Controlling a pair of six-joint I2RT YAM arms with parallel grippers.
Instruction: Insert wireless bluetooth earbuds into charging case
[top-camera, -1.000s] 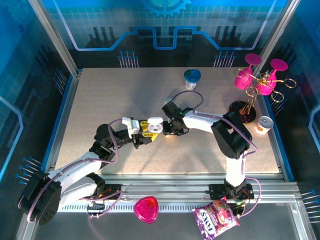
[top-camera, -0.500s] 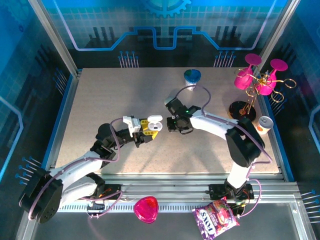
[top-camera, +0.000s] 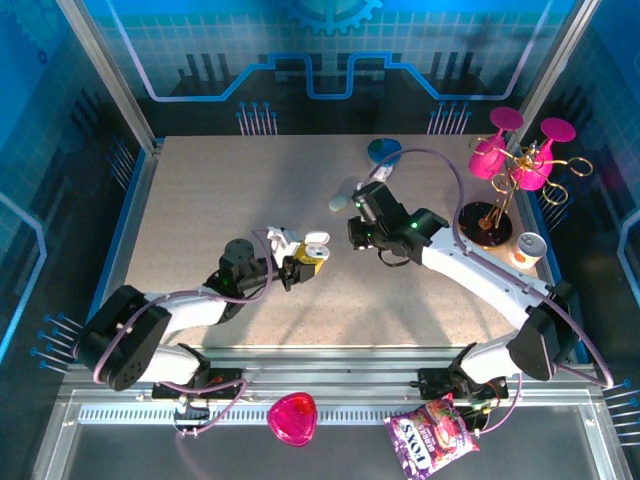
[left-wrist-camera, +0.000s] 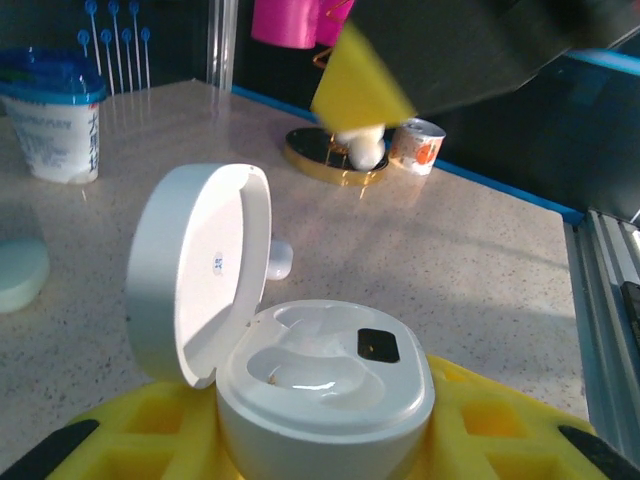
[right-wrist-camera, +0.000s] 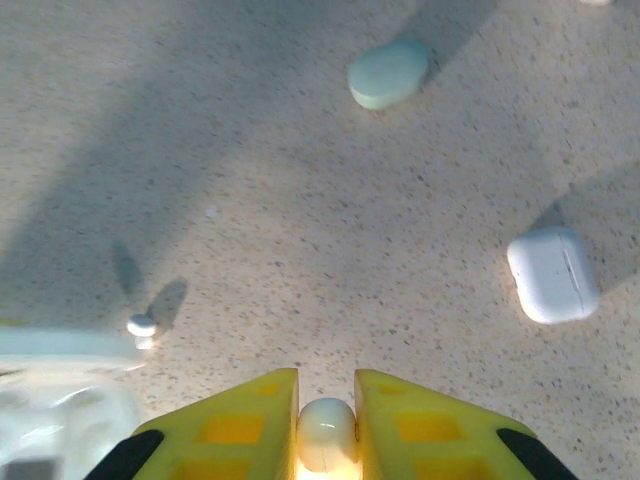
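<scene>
The speckled table (top-camera: 200, 200) takes up the middle of the overhead view. The right arm (top-camera: 470, 265) reaches in from the lower right towards the centre, and the left arm (top-camera: 190, 305) comes from the lower left to meet it. A gold rack with pink glasses (top-camera: 515, 160) stands at the upper right edge of the table. Below the table, along the bottom of the frame, lie a purple snack bag (top-camera: 432, 435) and a pink heart-shaped dish (top-camera: 292, 417). A blue-lidded yogurt cup (top-camera: 384, 152) sits at top centre, and a small can (top-camera: 527, 250) is just beside the rack's dark base.

The left gripper (top-camera: 303, 262) is clamped narrowly on the charging case (left-wrist-camera: 325, 385), which sits upright between its yellow pads at the bottom centre of the left wrist view. The lid is swung open to the left, and both moulded wells are bare (one shows a dark square contact).

In the right wrist view a closed white case (right-wrist-camera: 552, 273) lies at the right and a pale green oval object (right-wrist-camera: 388, 72) at the top, well apart.

The right gripper (right-wrist-camera: 326, 410) pinches an earbud (right-wrist-camera: 327, 435) between its yellow fingertips, at the bottom centre of its own view. Seen from the left wrist, it hangs above and beyond the open case, not touching it. A second earbud (right-wrist-camera: 142, 325) lies on the table at the left, just beside the case lid.
</scene>
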